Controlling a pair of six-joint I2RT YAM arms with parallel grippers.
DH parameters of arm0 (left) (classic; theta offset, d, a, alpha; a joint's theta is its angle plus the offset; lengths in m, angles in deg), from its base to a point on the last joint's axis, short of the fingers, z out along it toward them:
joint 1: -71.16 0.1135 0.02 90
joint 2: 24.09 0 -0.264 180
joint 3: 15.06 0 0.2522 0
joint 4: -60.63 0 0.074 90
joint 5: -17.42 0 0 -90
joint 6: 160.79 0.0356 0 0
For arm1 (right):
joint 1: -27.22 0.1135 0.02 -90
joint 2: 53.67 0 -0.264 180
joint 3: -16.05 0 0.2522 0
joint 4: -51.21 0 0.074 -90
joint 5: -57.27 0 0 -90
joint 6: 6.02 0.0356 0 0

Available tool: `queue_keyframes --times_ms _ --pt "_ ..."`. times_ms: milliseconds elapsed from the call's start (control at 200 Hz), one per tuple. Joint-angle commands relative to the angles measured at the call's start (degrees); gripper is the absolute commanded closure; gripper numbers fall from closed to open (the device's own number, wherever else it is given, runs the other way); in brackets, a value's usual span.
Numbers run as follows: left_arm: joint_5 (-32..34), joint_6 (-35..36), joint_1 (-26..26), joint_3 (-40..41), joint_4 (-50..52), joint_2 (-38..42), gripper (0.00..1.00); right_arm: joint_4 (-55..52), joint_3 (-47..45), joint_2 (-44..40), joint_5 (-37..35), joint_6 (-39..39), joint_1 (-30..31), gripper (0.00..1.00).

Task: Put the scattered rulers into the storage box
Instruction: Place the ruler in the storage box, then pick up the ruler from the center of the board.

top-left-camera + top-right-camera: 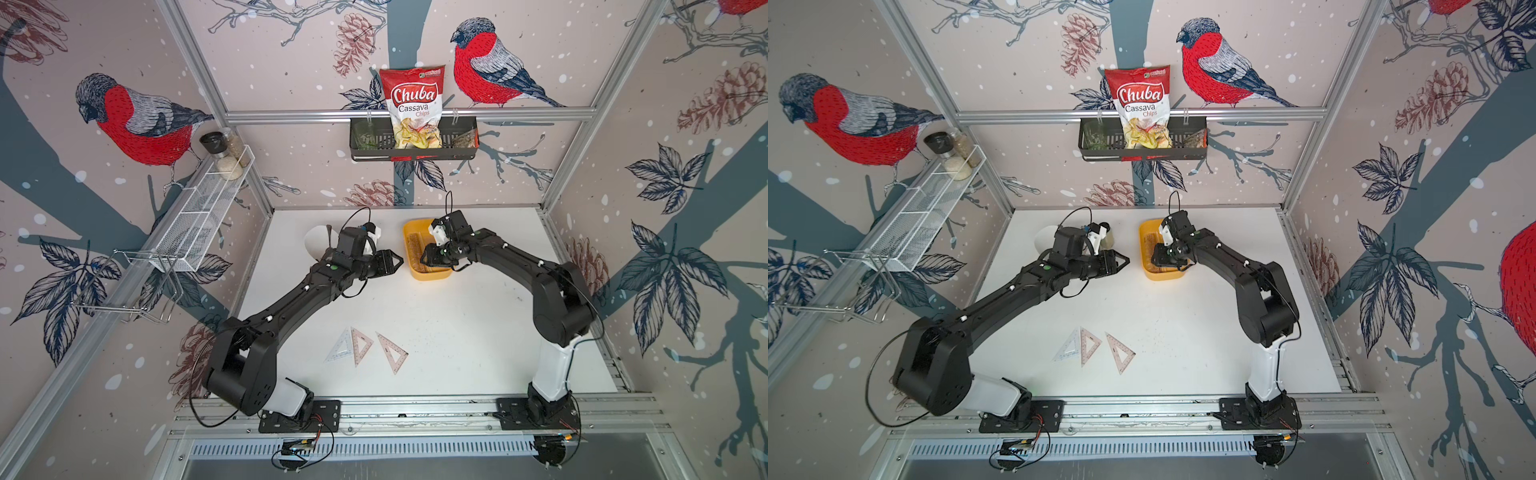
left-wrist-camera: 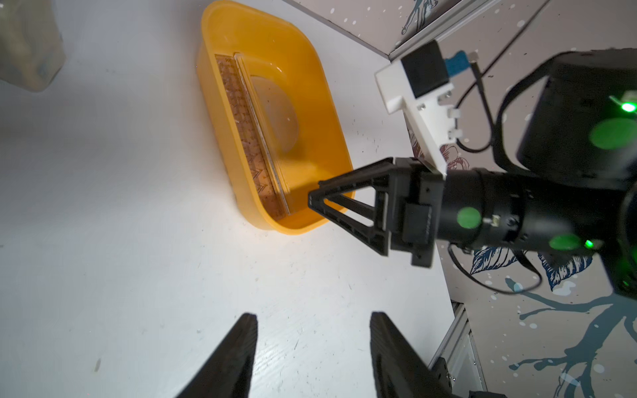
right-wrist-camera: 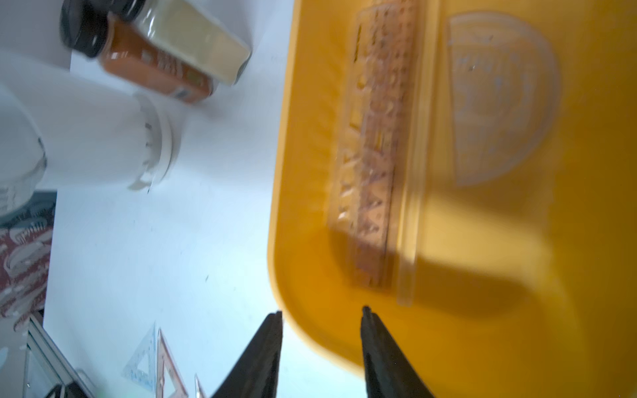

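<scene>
The yellow storage box [image 1: 409, 232] [image 1: 1146, 266] stands at the back middle of the table. Inside it lie a pinkish stencil ruler [image 2: 248, 134] [image 3: 375, 138], a clear strip [image 2: 263, 138] and a half-round protractor [image 2: 279, 113] [image 3: 499, 96]. Three triangular set squares rest near the table's front: one clear [image 1: 340, 348] [image 1: 1069, 348] and two pinkish [image 1: 360, 345] [image 1: 392, 352]. My right gripper [image 1: 424, 257] [image 3: 322, 310] hovers over the box's near end, open and holding nothing. My left gripper [image 1: 400, 262] [image 2: 312, 315] is open and holding nothing, just left of the box.
A white bowl [image 1: 316, 243] and spice jars [image 3: 155, 51] stand behind my left arm. On the back wall hangs a dark basket [image 1: 457, 145] with a chips bag [image 1: 413, 99]. A white wire shelf [image 1: 199, 216] runs along the left wall.
</scene>
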Motion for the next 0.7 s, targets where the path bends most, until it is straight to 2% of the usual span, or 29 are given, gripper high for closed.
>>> queue_keyframes --times_ms 0,160,320,445,515,695 --pt "5.33 -1.15 -0.28 4.74 1.93 4.26 0.42 7.86 -8.92 -8.47 -6.47 -0.58 5.25 0.55" --pt "9.41 -3.86 -0.35 14.36 2.53 10.96 0.41 18.84 -25.18 -18.20 -15.56 0.93 21.39 0.50" --pt "11.05 -5.84 -0.61 20.18 2.11 15.14 0.27 23.20 -27.72 -13.90 -23.15 1.72 34.92 0.45" --pt "11.95 -6.20 -0.60 21.69 2.86 16.22 0.19 21.45 -25.36 -7.22 -27.84 1.72 40.61 0.41" --pt "11.94 -6.37 -0.57 22.20 2.86 16.28 0.19 20.72 -24.86 -4.82 -29.89 2.17 42.61 0.36" --pt "11.38 -6.84 -0.59 23.41 1.47 16.38 0.18 19.02 -25.12 -2.20 -33.35 3.58 43.91 0.31"
